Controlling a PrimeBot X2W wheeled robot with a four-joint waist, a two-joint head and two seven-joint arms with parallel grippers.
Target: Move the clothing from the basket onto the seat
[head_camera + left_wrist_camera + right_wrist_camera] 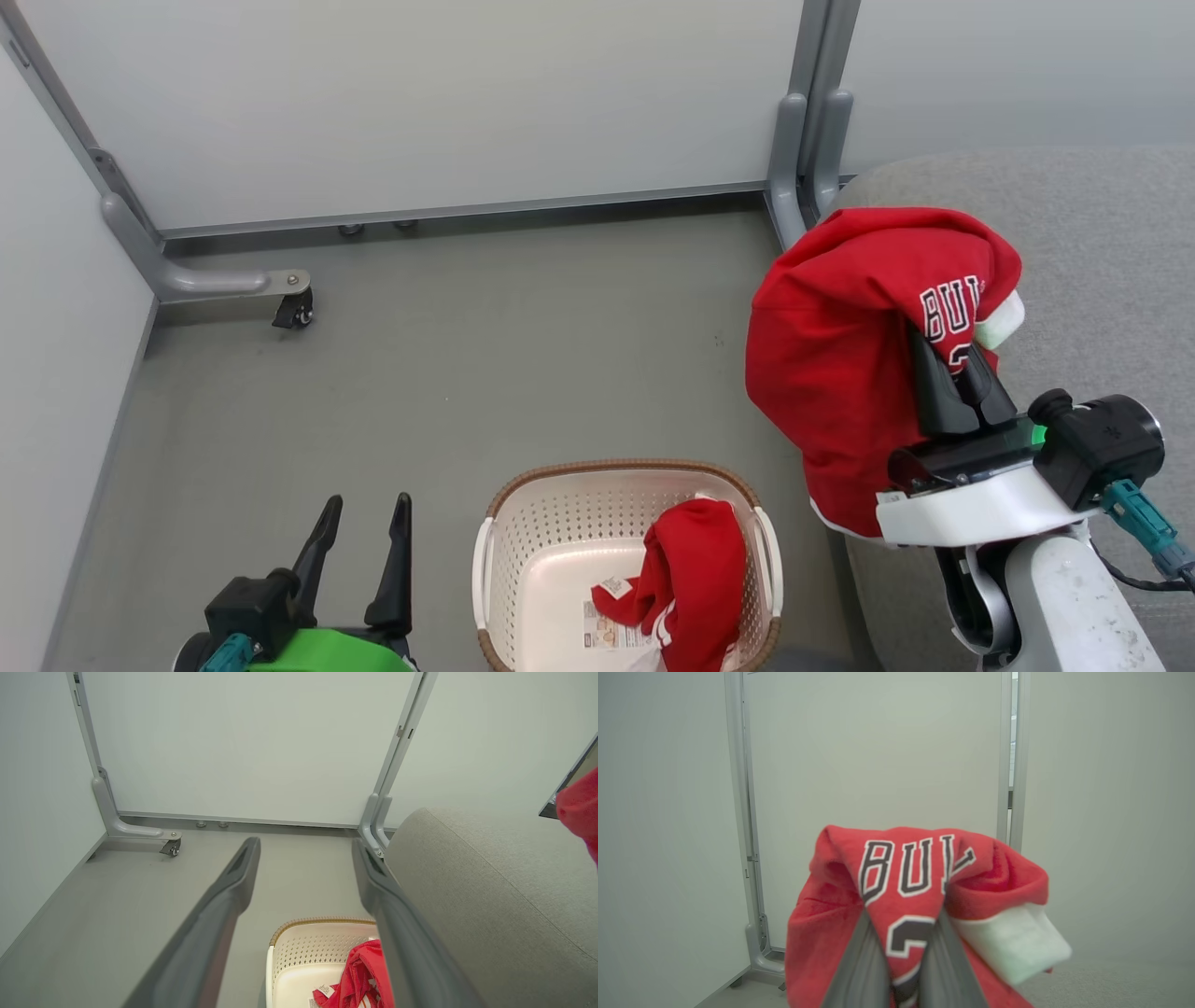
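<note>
Room: a bare grey floor [448, 373] closed in by pale partition panels [420, 103] on grey frames; one frame foot carries a small caster [294, 310].
Seat: the large grey upholstered seat [1102, 261] takes up the right side of the head view, its rounded corner next to a partition post.
Basket: the white perforated laundry basket [523, 551] with a brown woven-look rim stands on the floor just beside the seat, in front of the robot.
Right hand: the right hand [945, 347] is pinched almost closed on a fold of the red "BULLS" jersey [840, 373]. Its fingers point up, with the cloth bunched over and draped around them.
Jersey position: lifted clear of the basket and held up at the seat's near edge. Most of it hangs on the floor side of that edge, and I cannot tell whether any of it touches the cushion.
Left hand: the left hand [369, 509] is spread wide and holds nothing, well above the floor to the left of the basket.
Second garment: a red garment with white stripes [695, 579] lies crumpled against the basket's right wall, beside a paper label [607, 630] on the bottom.
Done: one garment is out of the basket.
Left: by my reading, the jersey has to go further over the cushion and be let go. The striped garment then has to be picked out and laid there too. The first half looks under way, not finished.
</note>
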